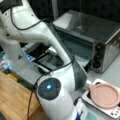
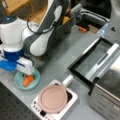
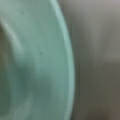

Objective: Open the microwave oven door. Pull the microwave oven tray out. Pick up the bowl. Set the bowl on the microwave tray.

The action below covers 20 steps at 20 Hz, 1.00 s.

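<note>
The pale teal bowl (image 2: pixel 18 81) sits on the grey table at a front view's lower left; a sliver of the bowl (image 1: pixel 92 117) shows at a front view's bottom edge. My gripper (image 2: pixel 28 75) hangs right over its rim, with something orange (image 2: pixel 28 80) just beneath it inside the bowl. In the wrist view the bowl's rim (image 3: pixel 50 62) fills the left half, very close; no fingers show there. The microwave oven (image 1: pixel 100 32) stands with its door (image 2: pixel 91 58) folded down flat. I cannot tell the tray apart from the door.
A white square cooktop (image 2: pixel 71 101) carrying a flat pink pan (image 2: pixel 53 98) lies between the bowl and the oven; the pan (image 1: pixel 104 95) also shows at a front view's lower right. The arm's bulky white links (image 1: pixel 50 37) block much of the oven's front. A wooden surface (image 1: pixel 15 97) lies at the left.
</note>
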### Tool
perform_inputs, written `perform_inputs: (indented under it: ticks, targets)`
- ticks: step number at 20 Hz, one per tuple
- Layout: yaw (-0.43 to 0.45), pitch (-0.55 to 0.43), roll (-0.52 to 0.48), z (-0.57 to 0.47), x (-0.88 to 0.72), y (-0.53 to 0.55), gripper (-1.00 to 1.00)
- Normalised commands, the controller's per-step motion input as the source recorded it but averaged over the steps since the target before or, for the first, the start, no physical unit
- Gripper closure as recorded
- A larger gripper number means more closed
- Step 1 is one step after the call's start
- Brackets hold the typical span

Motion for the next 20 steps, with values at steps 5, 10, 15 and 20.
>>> perform_inputs:
  ticks: [5, 10, 15, 20]
  targets:
    - [0.075, -0.044, 0.338, 0.01, 0.2, -0.3, -1.0]
    - [0.067, -0.03, 0.312, 0.02, 0.17, -0.26, -1.0]
    - [0.022, -0.018, 0.301, 0.0, 0.17, -0.15, 1.0]
    - [-0.038, -0.036, 0.282, -0.06, 0.13, -0.04, 1.0]
